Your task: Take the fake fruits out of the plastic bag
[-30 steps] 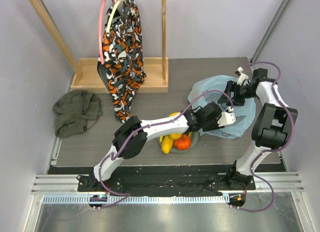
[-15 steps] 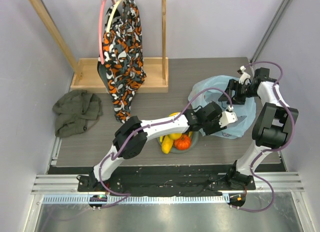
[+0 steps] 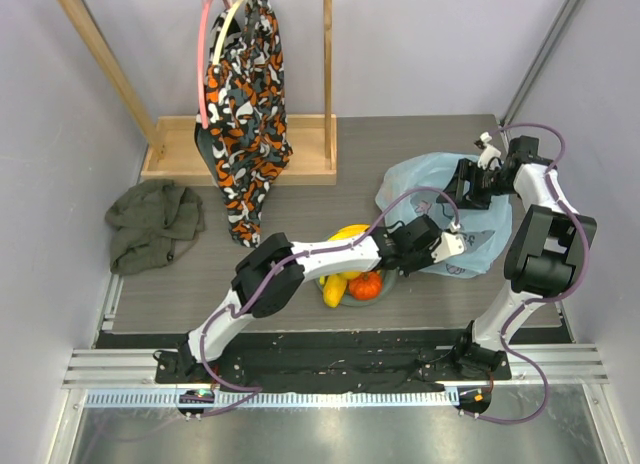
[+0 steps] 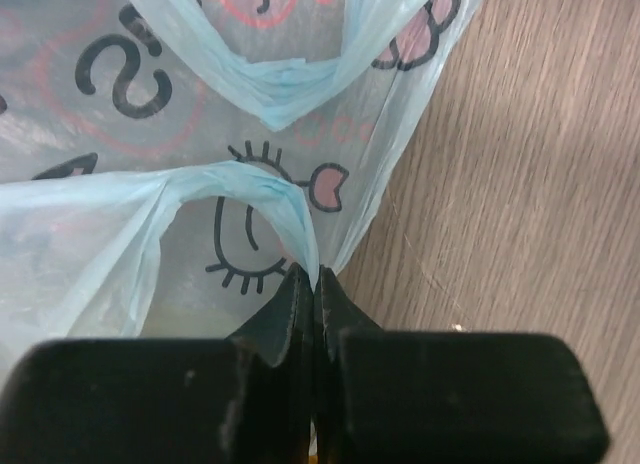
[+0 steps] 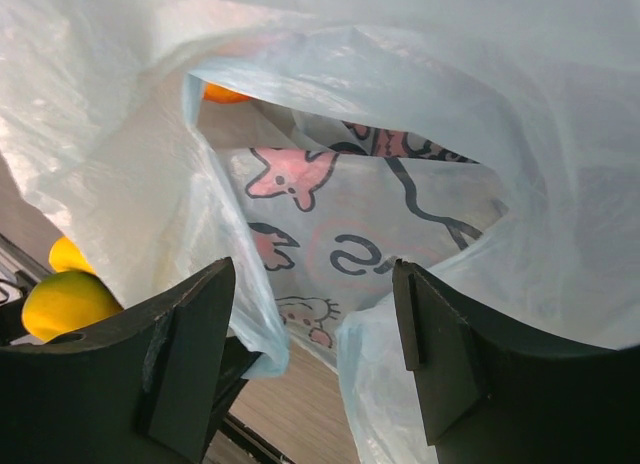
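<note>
The light-blue plastic bag (image 3: 440, 199) lies on the table at the right, its mouth held apart. My left gripper (image 3: 452, 241) is shut on one bag handle (image 4: 262, 184) at the bag's near edge. My right gripper (image 3: 468, 189) is open over the bag's far side, its jaws reaching into the mouth (image 5: 312, 274); only printed film (image 5: 350, 244) shows between them. Outside the bag, to its left, sit the banana bunch (image 3: 346, 232), a ribbed orange fruit (image 3: 366, 285) and a long yellow fruit (image 3: 333, 289). Yellow fruit (image 5: 62, 302) also shows in the right wrist view.
The fruits rest in a grey dish (image 3: 393, 275) under my left forearm. A wooden rack (image 3: 240, 159) with a hanging orange-black-white cloth (image 3: 248, 104) stands at the back left. A green cloth heap (image 3: 155, 222) lies at the left edge.
My left gripper has moved down a little and closed on the bag handle. The banana bunch shows more. The right gripper has barely moved.
</note>
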Tool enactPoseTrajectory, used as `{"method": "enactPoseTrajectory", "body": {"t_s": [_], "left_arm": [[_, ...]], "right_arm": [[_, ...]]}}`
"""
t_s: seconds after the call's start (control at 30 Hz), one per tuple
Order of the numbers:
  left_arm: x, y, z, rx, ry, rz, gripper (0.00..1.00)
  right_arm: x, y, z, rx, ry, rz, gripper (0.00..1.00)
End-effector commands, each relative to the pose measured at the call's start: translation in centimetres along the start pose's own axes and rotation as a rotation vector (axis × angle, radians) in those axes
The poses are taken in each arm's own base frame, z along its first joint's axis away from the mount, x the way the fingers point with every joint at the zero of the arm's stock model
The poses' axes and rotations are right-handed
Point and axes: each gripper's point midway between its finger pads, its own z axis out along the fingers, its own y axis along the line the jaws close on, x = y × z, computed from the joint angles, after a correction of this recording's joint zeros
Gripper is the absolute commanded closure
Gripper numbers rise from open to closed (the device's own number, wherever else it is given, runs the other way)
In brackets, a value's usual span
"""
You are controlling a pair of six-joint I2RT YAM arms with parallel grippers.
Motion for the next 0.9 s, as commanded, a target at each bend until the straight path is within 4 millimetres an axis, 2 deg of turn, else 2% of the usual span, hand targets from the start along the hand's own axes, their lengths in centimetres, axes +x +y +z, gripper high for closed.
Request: {"method": "enactPoseTrajectory", "body": {"t_s": [0.0, 0.07, 0.13, 0.2, 0.27, 0.3, 0.37, 0.4, 0.47, 0.5, 0.53, 0.63, 0.7, 0.73, 0.77, 0.83, 0.87], "left_arm": [[-3.9, 2.2, -3.1, 0.018, -0.081, -0.058, 1.0], [-6.8, 3.3, -5.5, 0.028, -0.157, -0.07, 1.0], [-9.5, 4.1, -8.8, 0.085, -0.24, -0.074, 1.0], [-11.7, 6.1, -11.8, 0.058, -0.303, -0.105, 1.0], [-12.8, 6.3, -13.7, 0.116, -0.353, -0.164, 1.0], [-13.4, 7.3, -15.4, 0.105, -0.382, -0.199, 1.0], [-13.8, 7.2, -17.0, 0.135, -0.399, -0.242, 1.0], [-14.1, 7.4, -18.5, 0.149, -0.421, -0.241, 1.0], [-14.3, 6.1, -20.0, 0.215, -0.444, -0.194, 1.0], [-13.4, 5.4, -19.8, 0.236, -0.429, -0.194, 1.0], [-13.9, 5.2, -21.2, 0.244, -0.456, -0.18, 1.0], [-13.5, 5.0, -21.1, 0.245, -0.454, -0.198, 1.0], [-13.4, 4.9, -20.7, 0.256, -0.447, -0.206, 1.0], [-13.5, 4.6, -20.5, 0.266, -0.447, -0.204, 1.0], [-13.4, 4.5, -20.1, 0.269, -0.441, -0.206, 1.0], [-13.4, 3.9, -19.8, 0.282, -0.435, -0.208, 1.0], [-13.4, 3.8, -19.6, 0.285, -0.435, -0.21, 1.0]], "right_arm": [[0.0, -2.1, -1.1, 0.12, -0.005, -0.075, 0.28], [1.2, -3.5, -1.9, 0.191, 0.028, -0.103, 0.28], [2.5, -5.2, -3.2, 0.288, 0.063, -0.146, 0.28], [3.3, -6.4, -4.2, 0.34, 0.08, -0.151, 0.28], [4.5, -8.1, -5.3, 0.426, 0.124, -0.181, 0.28], [4.9, -8.5, -5.7, 0.449, 0.14, -0.19, 0.28], [6.0, -9.2, -7.5, 0.527, 0.172, -0.21, 0.28], [6.4, -9.6, -8.4, 0.554, 0.175, -0.208, 0.28], [7.6, -9.7, -10.4, 0.62, 0.199, -0.247, 0.27], [8.0, -10.0, -11.4, 0.65, 0.203, -0.256, 0.27], [8.9, -10.3, -12.3, 0.687, 0.235, -0.268, 0.27], [9.0, -8.8, -15.4, 0.723, 0.218, -0.364, 0.27], [7.9, -6.1, -16.0, 0.635, 0.175, -0.419, 0.27], [6.9, -3.8, -17.0, 0.579, 0.15, -0.433, 0.27], [5.9, -1.0, -16.2, 0.436, 0.082, -0.46, 0.27], [4.8, 3.2, -16.8, 0.281, 0.033, -0.53, 0.25], [4.5, 5.0, -16.4, 0.2, 0.007, -0.547, 0.24]]}}
